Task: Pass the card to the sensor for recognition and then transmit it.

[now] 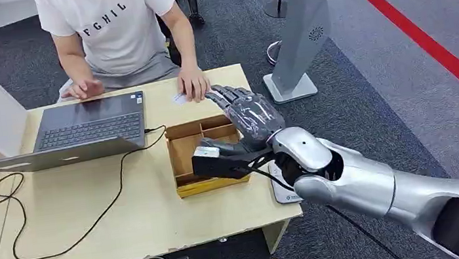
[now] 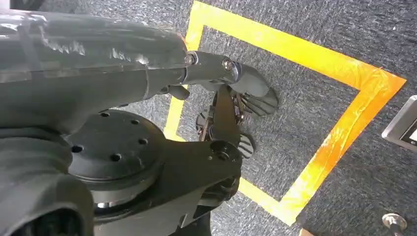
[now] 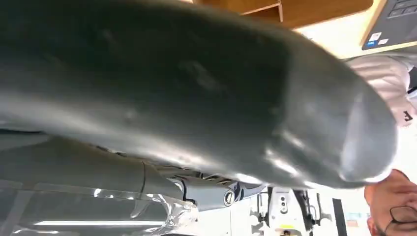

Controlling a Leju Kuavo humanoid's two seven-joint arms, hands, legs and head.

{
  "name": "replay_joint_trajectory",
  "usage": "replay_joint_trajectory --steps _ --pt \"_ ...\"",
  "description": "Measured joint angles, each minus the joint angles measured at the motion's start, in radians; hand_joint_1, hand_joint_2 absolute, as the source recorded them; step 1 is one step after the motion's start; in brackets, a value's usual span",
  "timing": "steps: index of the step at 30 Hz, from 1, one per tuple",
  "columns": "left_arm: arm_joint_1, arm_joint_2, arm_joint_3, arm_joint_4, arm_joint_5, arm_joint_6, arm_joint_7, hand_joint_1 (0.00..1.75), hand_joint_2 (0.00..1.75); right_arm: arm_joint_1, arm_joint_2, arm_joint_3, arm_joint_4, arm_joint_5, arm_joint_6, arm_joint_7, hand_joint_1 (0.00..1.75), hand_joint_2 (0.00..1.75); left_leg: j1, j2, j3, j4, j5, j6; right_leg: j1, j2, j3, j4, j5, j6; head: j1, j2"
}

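A small white card lies on the table's far edge under the fingers of a person's hand. My right hand hovers over the cardboard box, its fingers stretched out toward that card but well above the person's hand, with nothing in it. Its thick grey thumb crosses the right wrist view. A flat white sensor pad lies at the table's right edge, mostly hidden under my right wrist. My left hand hangs above the floor; how its fingers lie is not clear.
An open laptop stands on the wooden table, its black cable looping over the front left. The person sits behind the table. A grey stand rises on the right beside a red barrier belt. Yellow tape marks the carpet.
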Motion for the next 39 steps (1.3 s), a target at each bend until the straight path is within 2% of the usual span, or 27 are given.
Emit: replay_joint_trajectory --steps 14,19,20,27,32,39 --pt "0.000 -0.003 0.000 0.000 0.002 0.000 0.002 0.00 0.00 0.051 -0.019 -0.002 -0.040 0.016 -0.004 0.000 0.00 0.00 0.000 0.000 0.000 0.000 0.000 0.000 0.000 0.000 0.000 0.000 0.000 0.000 0.000 0.000" --pt "0.000 -0.005 0.000 0.000 0.004 0.001 0.002 0.00 0.00 0.102 -0.021 -0.015 -0.061 0.089 -0.006 0.006 0.00 0.00 0.000 0.000 0.000 0.000 0.000 0.000 0.000 0.000 0.000 0.000 0.000 0.000 0.000 0.000" --pt "0.000 -0.005 0.000 0.000 0.006 0.001 0.002 0.00 0.00 0.112 -0.020 -0.015 -0.064 0.098 -0.006 0.007 0.00 1.75 0.000 0.000 0.000 0.000 0.000 0.000 0.000 0.000 0.000 0.000 0.000 0.000 0.000 0.000" --pt "-0.001 -0.007 0.000 0.000 0.006 0.001 0.001 0.00 0.00 0.184 -0.017 -0.032 -0.080 0.147 0.004 -0.014 0.00 1.75 0.000 0.000 -0.001 0.000 0.000 0.000 0.000 0.000 0.000 0.000 0.000 0.000 0.000 0.000" --pt "-0.001 -0.008 0.000 0.000 0.006 0.002 -0.001 0.00 0.00 0.225 -0.006 -0.041 -0.083 0.208 0.045 -0.013 0.00 1.75 0.000 0.000 0.000 0.000 0.000 0.000 0.000 0.000 0.000 0.000 0.000 0.000 0.000 0.000" --pt "-0.001 -0.008 0.000 0.000 0.005 0.002 -0.001 0.00 0.00 0.257 0.007 -0.045 -0.087 0.227 0.063 -0.013 0.00 1.75 0.000 0.000 -0.001 0.000 0.000 0.000 0.000 0.000 0.000 0.000 0.000 0.000 0.000 0.000"
